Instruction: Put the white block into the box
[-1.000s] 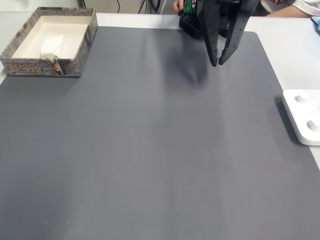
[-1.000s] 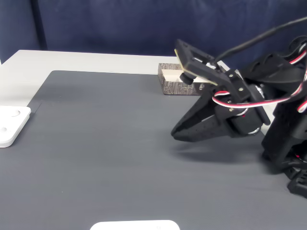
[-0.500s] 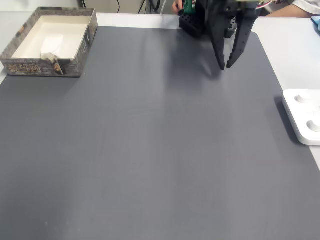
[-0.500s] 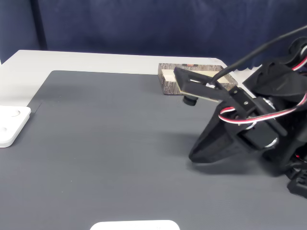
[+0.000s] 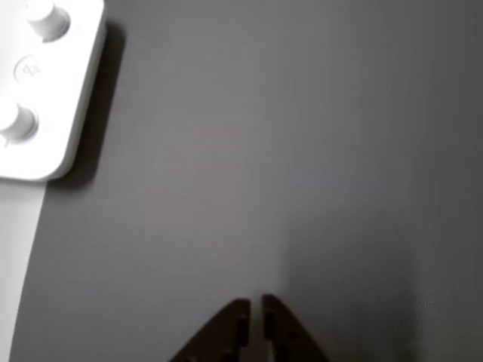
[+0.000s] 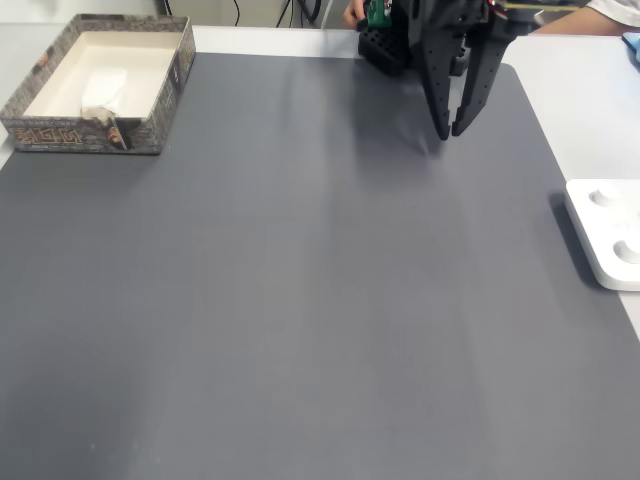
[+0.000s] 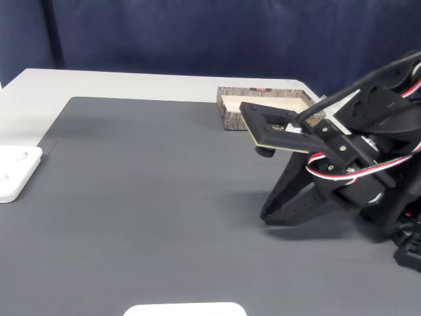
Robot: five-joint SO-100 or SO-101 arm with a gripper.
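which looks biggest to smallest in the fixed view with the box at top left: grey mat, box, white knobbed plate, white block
1. grey mat
2. box
3. white knobbed plate, cut off by the frame edge, so unsure
4. white block, inside the box

In a fixed view the box sits at the mat's far left corner with the block inside it; the hand hangs near the far right; a plate lies off the mat's right edge
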